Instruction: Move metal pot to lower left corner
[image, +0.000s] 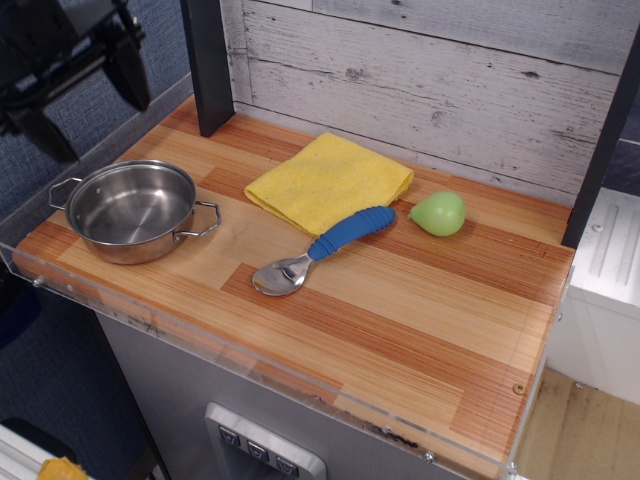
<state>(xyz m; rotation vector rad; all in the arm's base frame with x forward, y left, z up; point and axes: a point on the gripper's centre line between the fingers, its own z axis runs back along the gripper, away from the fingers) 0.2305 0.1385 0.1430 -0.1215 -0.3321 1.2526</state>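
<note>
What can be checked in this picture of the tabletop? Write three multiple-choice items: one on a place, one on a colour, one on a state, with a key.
1. Where does the metal pot stand?
A. Near the left end of the wooden tabletop, by its front edge
B. On the yellow cloth
C. At the right end, beside the green pear-shaped toy

2. What colour is the handle of the spoon?
A. Red
B. Blue
C. Yellow

3. How is the gripper placed?
A. Shut on a pot handle
B. Pressed into the pot's bowl
C. Open, raised above and behind the pot, holding nothing

Key: 1 A, the pot sits at the left end close to the clear front rim. 2 B, the ribbed handle is blue and the bowl bare metal. 3 C, both fingers hang spread, clear of the pot.
</note>
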